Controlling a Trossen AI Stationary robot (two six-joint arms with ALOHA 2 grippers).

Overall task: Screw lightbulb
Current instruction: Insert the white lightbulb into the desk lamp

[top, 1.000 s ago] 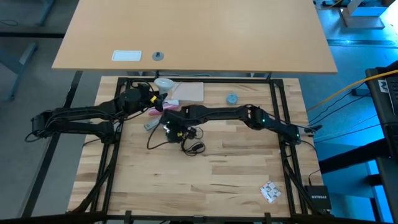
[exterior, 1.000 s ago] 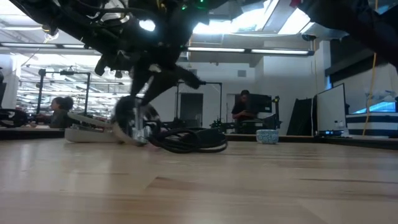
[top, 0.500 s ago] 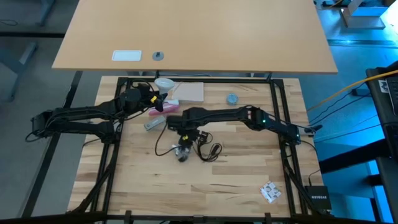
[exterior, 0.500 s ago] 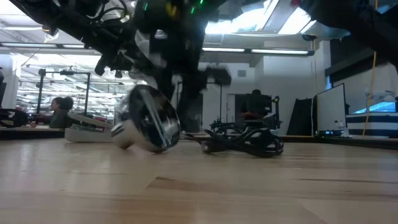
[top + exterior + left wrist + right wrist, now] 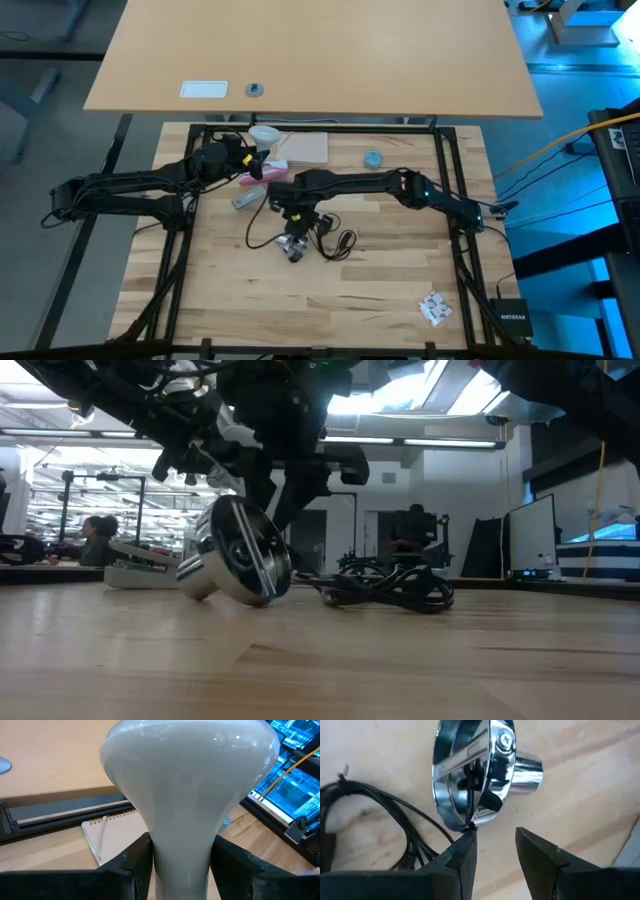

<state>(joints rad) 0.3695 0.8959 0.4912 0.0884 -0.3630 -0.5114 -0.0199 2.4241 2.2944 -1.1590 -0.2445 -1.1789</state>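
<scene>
The white frosted lightbulb (image 5: pixel 263 133) is held in my left gripper (image 5: pixel 252 157) at the table's far left. It fills the left wrist view (image 5: pixel 190 775), globe pointing away from the wrist. The silvery socket (image 5: pixel 292 245) lies tipped on its side on the table's middle, resting on its rim and stem (image 5: pixel 235 555). Its black cord (image 5: pixel 335 240) is bunched to its right. My right gripper (image 5: pixel 495 845) is open just above and behind the socket (image 5: pixel 475 770), with nothing between its fingers. My left gripper pinches the lightbulb's tapering neck (image 5: pixel 180 865) between its two fingers (image 5: pixel 135 867), below the globe. The fingers lie along the bulb's axis, and the globe sticks out beyond their tips toward the far edge. My right gripper has one fingertip (image 5: pixel 468 840) at the socket's rim (image 5: pixel 462 822); I cannot tell whether it touches.
A spiral notepad (image 5: pixel 305 148), a pink object (image 5: pixel 250 180) and a grey object (image 5: pixel 243 200) lie near the left gripper. A blue-grey round cap (image 5: pixel 373 158) sits at the far right. A crumpled piece (image 5: pixel 433 308) lies near right. People sit in the room behind.
My right gripper has gone toward the table's near edge and a little right. The socket has moved with it a little toward the near edge and now lies tipped on its side. The cord has trailed along and bunched at the socket's right.
</scene>
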